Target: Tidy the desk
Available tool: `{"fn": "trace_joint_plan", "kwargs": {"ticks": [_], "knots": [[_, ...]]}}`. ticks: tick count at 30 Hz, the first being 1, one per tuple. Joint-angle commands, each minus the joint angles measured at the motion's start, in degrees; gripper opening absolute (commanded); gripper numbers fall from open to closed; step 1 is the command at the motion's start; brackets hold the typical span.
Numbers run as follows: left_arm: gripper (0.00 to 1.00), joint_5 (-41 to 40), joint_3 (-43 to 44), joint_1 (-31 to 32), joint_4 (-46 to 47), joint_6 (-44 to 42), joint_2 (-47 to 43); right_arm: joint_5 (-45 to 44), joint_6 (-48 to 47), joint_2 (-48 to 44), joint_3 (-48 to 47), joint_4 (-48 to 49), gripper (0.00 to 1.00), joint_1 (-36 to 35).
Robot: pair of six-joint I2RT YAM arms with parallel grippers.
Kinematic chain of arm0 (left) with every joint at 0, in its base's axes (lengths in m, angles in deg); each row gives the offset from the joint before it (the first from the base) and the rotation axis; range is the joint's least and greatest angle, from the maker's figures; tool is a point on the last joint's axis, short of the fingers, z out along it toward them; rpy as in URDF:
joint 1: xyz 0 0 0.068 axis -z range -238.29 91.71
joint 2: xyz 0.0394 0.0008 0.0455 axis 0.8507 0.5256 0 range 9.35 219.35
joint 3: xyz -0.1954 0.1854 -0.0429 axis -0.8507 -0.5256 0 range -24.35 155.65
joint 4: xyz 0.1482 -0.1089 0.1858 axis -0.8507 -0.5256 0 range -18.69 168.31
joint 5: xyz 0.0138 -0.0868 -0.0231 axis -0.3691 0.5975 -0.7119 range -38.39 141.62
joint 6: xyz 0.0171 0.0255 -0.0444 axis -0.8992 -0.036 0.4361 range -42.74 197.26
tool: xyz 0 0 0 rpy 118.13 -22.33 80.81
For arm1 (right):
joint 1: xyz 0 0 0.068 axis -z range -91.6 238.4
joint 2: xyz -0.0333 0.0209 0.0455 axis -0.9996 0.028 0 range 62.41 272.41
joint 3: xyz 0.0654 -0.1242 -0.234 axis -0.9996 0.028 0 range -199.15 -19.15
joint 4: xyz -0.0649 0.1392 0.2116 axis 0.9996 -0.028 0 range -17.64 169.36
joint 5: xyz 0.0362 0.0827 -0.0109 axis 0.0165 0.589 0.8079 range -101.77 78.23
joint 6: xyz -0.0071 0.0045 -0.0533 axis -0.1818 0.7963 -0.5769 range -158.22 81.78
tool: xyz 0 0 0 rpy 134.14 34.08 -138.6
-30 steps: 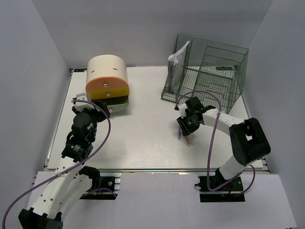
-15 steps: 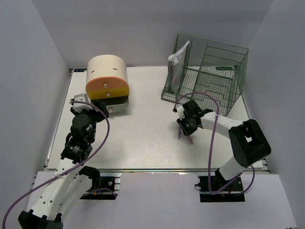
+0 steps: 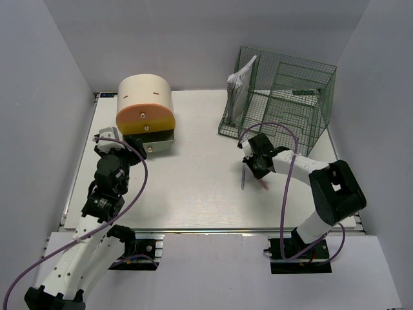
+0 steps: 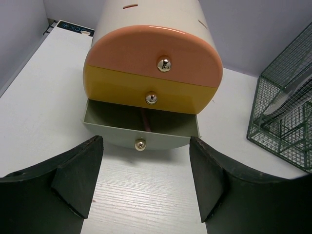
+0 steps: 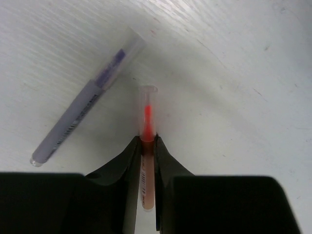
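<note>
Surface [image 3: 193,194]: large flat white rectangle with a fine linear grain and a metal rail along the near edge. It spans the whole work area and carries everything.

Far left corner: drawer box [image 3: 145,106], rounded cream shell, smooth. It has an orange top front, a yellow middle front and a grey-green bottom drawer [image 4: 141,129] pulled out, with a shiny round metal knob on each. Something thin and reddish lies inside the open drawer; cannot tell what it is.

Far right corner: green wire-mesh rack [image 3: 284,97], boxy, with a white flat packet [image 3: 240,87] leaning upright at its left end.

Left fingers [image 4: 78,178]: black, wedge-shaped, spread wide and empty, facing the open drawer just short of it.

Right fingers [image 5: 132,153]: black, pinching a red pen [image 5: 147,114] right of the surface's centre. The pen is a slim tube with a clear cap sticking out past the tips.

Purple pen [image 5: 83,114]: slim, greyish barrel, clear cap. It lies flat on the surface just beside the red pen, angled to it and not touching.
</note>
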Motion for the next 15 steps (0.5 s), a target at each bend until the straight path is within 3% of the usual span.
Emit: {"fn": "trace_joint_plan", "kwargs": {"ticks": [1,4,10,11,15], "knots": [[0.81,-0.6,0.5,0.2,0.1,0.4,-0.9,-2.7,-1.5,-0.5,-0.9,-4.7,0.0,1.7],[0.79,0.0,0.5,0.2,0.2,0.3,-1.1,-2.0,-4.0,-5.3,-4.7,-6.1,0.0,2.4],[0.68,5.5,0.0,0.2,1.3,-2.5,-2.8,12.8,-19.5,-8.2,-15.8,-9.6,0.0,-0.4],[0.59,6.2,-0.3,0.2,1.7,-2.8,-3.7,12.9,-23.0,-7.5,-18.2,-9.5,0.0,-1.1],[0.42,5.4,-1.3,0.2,2.6,-3.8,-6.5,16.0,-30.8,-0.8,-26.2,-9.8,0.0,-5.6]]}}
